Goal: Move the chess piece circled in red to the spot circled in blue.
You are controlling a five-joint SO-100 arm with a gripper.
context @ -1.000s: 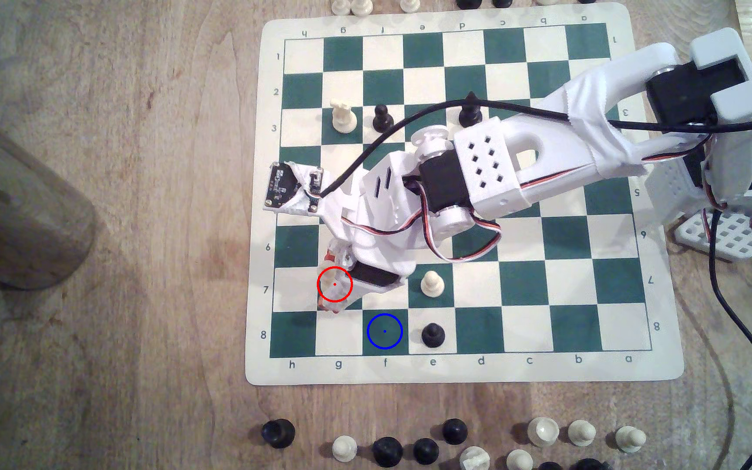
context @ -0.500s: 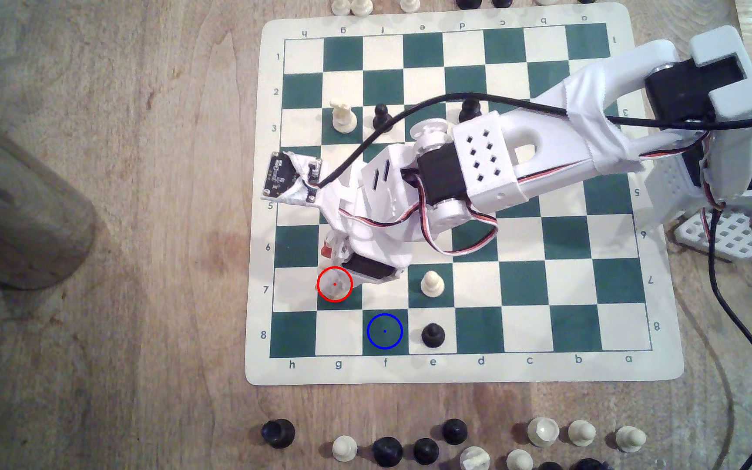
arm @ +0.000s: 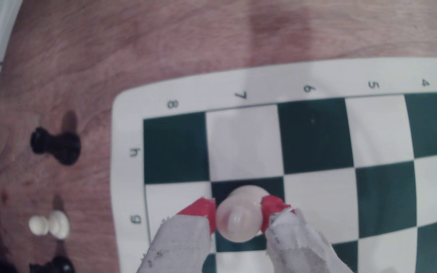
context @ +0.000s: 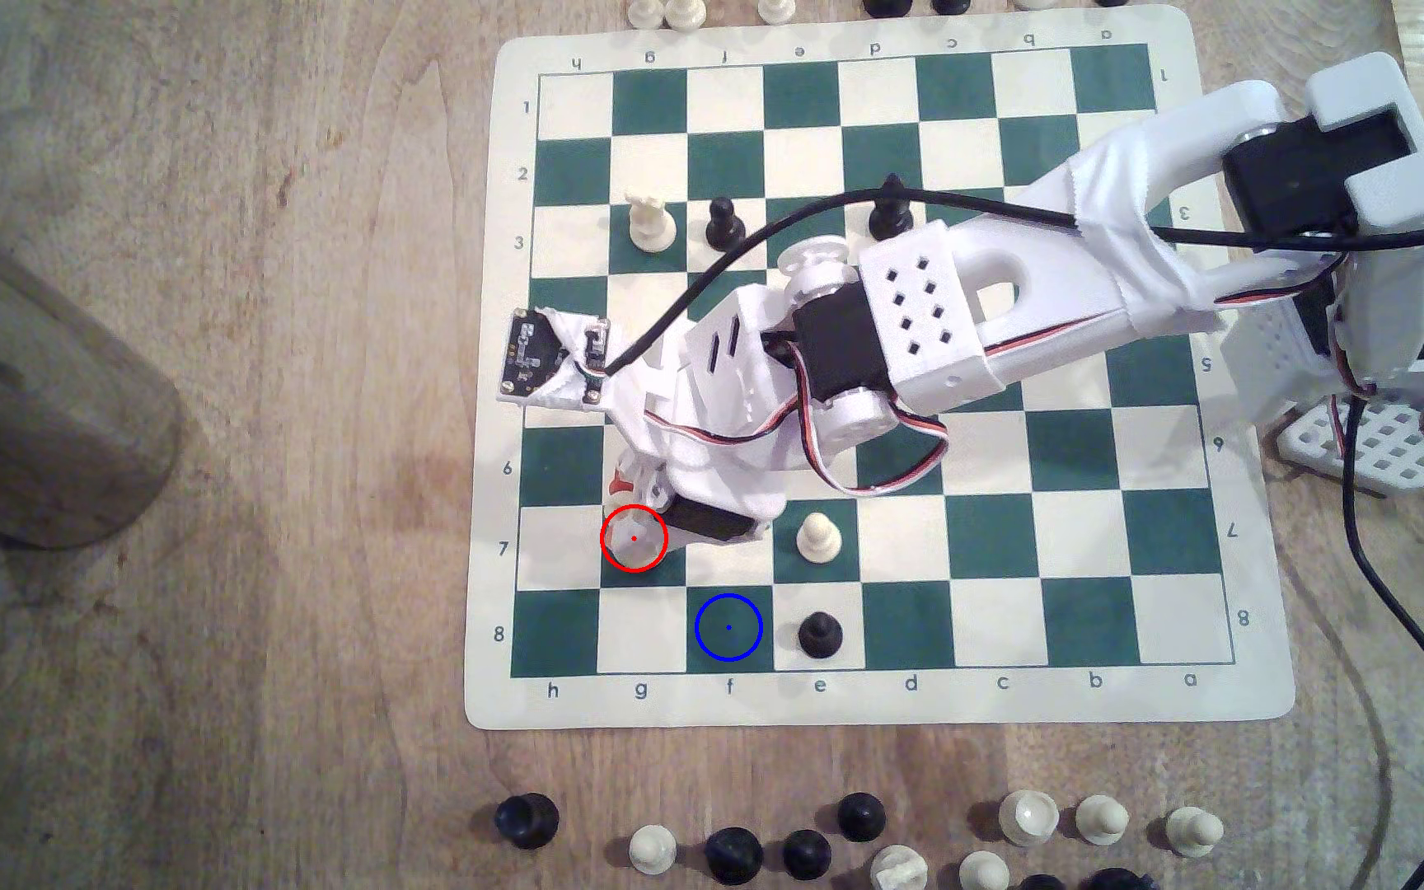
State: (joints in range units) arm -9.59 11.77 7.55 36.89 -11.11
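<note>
- Exterior view: the cream chess piece (context: 637, 541) is standing on the red-ringed green square on the worktop, with the arm's pincer (context: 638, 522) reaching over it; the blue-ringed square (context: 728, 627) is waiting diagonally adjacent
- Wrist view: the pincer (arm: 238, 214) is pressing red fingertips (arm: 201, 210) against both sides of the piece (arm: 239, 219), seemingly gripping it for lifting

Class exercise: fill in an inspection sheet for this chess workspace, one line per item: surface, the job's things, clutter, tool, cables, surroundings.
Surface: wooden table under a green-and-cream chess mat.
Job's things: cream piece circled in red on g7; blue-ringed square at f8, bare.
Clutter: cream pawn on e7, black pawn on e8, spare pieces off the mat.
Tool: tool with red tips against both sides of the cream piece.
Cables: black cable across the table.
Surroundings: metal cylinder at the exterior view's left.
</note>
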